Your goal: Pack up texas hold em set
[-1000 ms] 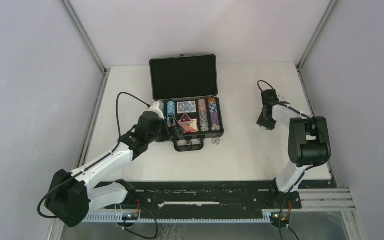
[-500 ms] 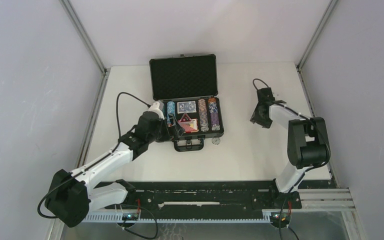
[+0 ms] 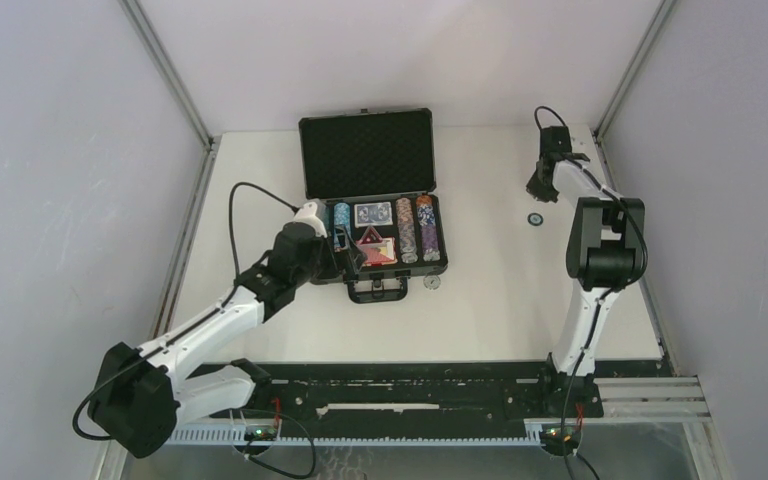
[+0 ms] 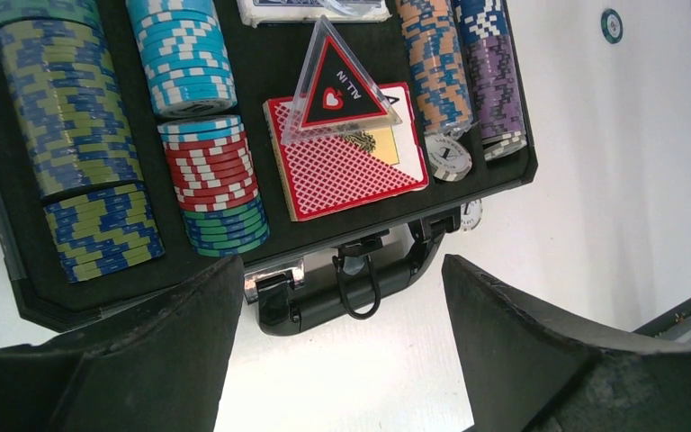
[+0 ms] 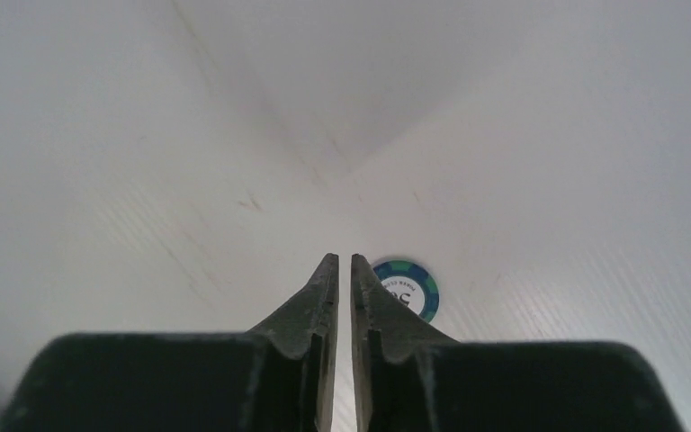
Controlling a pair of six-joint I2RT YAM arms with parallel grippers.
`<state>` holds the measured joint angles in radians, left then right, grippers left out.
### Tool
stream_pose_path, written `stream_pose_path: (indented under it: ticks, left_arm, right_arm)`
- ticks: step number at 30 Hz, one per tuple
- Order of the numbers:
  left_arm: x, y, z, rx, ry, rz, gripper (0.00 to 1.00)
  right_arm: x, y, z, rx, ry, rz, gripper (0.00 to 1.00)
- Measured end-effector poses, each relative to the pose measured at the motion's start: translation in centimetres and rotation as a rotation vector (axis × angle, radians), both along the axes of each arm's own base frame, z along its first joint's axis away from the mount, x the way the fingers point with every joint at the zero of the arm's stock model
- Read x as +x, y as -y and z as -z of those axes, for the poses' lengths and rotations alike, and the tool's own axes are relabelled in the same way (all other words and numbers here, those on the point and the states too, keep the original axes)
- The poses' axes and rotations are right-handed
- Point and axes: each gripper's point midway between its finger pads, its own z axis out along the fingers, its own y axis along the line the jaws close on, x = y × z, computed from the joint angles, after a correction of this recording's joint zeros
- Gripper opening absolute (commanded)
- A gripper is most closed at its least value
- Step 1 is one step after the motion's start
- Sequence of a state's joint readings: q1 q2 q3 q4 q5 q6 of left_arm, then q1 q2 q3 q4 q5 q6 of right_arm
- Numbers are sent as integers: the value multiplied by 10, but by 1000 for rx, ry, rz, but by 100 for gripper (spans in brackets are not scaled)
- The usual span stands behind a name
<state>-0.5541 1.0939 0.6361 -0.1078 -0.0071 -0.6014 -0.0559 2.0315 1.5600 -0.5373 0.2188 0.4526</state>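
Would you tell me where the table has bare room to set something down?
Bare table lies between the briefcase and the loose chip, and across the near right. Crowded: the case's front edge, with the left gripper and a white disc.

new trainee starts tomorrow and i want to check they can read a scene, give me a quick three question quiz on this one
1. True or false: the briefcase lid is shut.
2. The ALL IN button rests on: A the red card deck, B the table, C the purple chips.
3. Fill in: the right gripper, beside the blue-green chip, is ___.
Key: 1 false; 2 A; 3 shut.
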Motion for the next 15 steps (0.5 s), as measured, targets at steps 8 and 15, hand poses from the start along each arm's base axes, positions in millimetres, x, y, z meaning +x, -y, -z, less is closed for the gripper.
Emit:
stream_pose_path:
  ticks: [8,15]
  left_arm:
    - [1,-2,-3,1,13,-13,85]
    - [1,-1,-4,-5,14,-7,85]
  right_arm:
    - [-18,5,34,-3,-116,15,0]
    - [-50,11,43,0,-147,42,0]
